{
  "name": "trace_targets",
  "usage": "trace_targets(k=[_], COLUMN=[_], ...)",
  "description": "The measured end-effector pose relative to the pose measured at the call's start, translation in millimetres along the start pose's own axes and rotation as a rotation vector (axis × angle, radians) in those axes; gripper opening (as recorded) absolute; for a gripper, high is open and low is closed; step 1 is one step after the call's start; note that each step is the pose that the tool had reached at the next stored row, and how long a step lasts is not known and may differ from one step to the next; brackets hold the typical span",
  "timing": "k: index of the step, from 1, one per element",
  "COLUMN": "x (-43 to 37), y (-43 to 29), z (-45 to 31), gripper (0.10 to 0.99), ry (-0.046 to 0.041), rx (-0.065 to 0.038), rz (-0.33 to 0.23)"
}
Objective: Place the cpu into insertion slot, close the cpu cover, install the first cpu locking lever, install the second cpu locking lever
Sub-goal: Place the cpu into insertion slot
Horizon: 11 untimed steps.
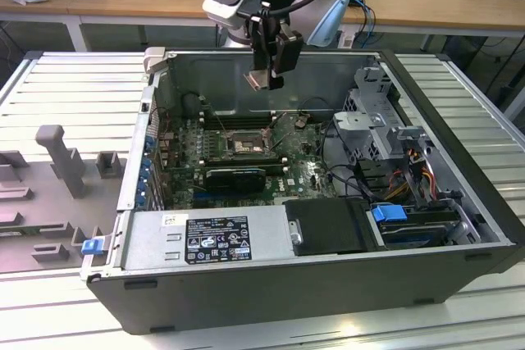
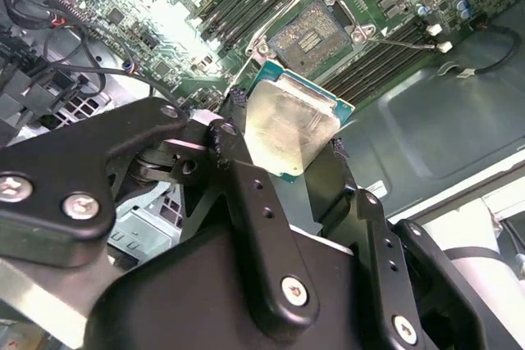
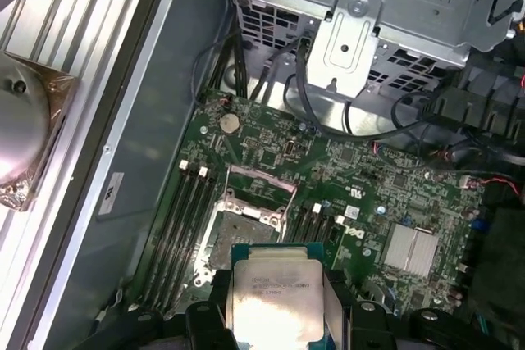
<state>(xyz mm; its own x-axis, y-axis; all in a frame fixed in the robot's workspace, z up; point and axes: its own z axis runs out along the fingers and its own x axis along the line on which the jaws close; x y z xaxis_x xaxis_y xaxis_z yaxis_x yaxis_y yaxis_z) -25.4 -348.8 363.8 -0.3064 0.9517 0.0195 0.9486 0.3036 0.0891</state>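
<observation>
My gripper (image 1: 264,79) hangs above the open computer case, shut on the cpu (image 1: 257,80), a flat silvery square chip held by its edges. In both wrist views the cpu (image 2: 289,125) (image 3: 275,297) sits between the black fingers (image 2: 238,157), well clear of the motherboard. The insertion slot (image 1: 244,145) (image 2: 316,30) (image 3: 244,234) lies below on the green board, its dark pin field bare. The cpu cover (image 3: 261,179) stands raised along one edge of the socket.
Long memory slots (image 1: 238,120) flank the socket. A black expansion card (image 1: 236,176) lies just in front of it, and the power supply (image 1: 205,239) beyond that. A metal drive cage (image 1: 369,112) and loose cables (image 1: 344,161) fill the exterior view's right.
</observation>
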Motion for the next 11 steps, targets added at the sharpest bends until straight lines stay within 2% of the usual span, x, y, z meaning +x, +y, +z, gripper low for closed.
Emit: trace_targets(k=[11], x=[0.0], y=[0.0], z=[0.1], gripper=[0.529], ry=[-0.0049], rx=[-0.001], rz=[0.055])
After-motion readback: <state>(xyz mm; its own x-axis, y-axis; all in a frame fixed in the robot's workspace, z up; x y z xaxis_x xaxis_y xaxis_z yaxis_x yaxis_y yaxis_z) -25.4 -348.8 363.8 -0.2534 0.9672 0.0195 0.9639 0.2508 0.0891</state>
